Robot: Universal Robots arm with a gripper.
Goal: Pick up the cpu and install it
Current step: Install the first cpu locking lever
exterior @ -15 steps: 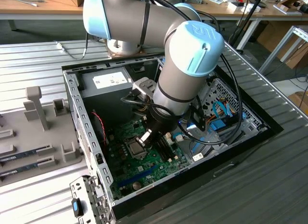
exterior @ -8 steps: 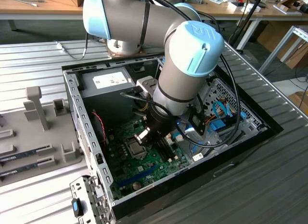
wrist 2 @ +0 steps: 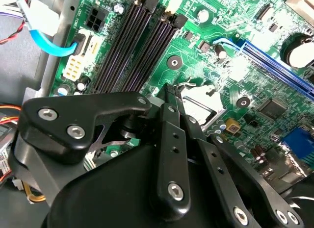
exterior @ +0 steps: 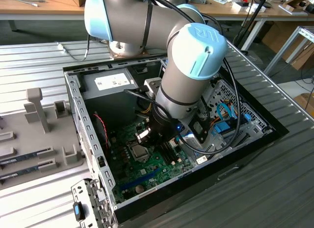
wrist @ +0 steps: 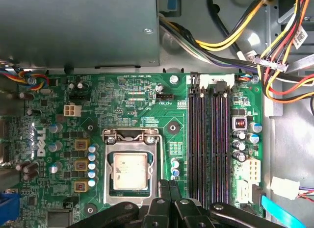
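The cpu [wrist: 130,171] lies flat in its socket on the green motherboard [wrist: 147,105], its silvery top showing inside the metal socket frame. In the exterior view the cpu [exterior: 139,150] sits near the middle of the board inside the open computer case. My gripper [wrist: 168,189] hovers just beside the socket's edge, fingers pressed together with nothing between them. In the second wrist view the gripper [wrist 2: 171,93] points at the socket, where the cpu [wrist 2: 202,99] shows under bright glare.
A grey power-supply box [wrist: 78,27] borders the board. Empty memory slots [wrist: 208,144] run beside the socket. Bundles of coloured cables [wrist: 274,51] fill the case side. A tray with memory sticks [exterior: 29,157] lies outside the case wall [exterior: 86,135], at the exterior view's left.
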